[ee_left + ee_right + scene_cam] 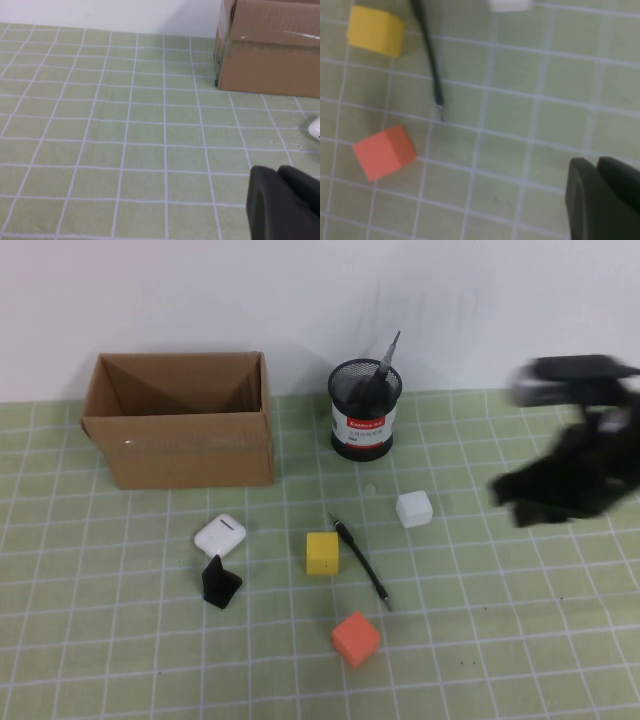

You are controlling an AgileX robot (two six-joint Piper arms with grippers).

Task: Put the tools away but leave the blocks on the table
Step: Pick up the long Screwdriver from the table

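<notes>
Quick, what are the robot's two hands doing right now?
Left gripper: outside the high view; cannot tell.
Right gripper: above the mat, right of the white block; cannot tell.

The right arm is matte black throughout, showing in the high view as a smeared dark mass with a flat, boxy black housing on top and a small pale patch on it; its right gripper (520,502) is a black blur. In each wrist view, only a rounded, glossy black moulded block shows: the right gripper's (603,200) and the left gripper's (282,205).
</notes>
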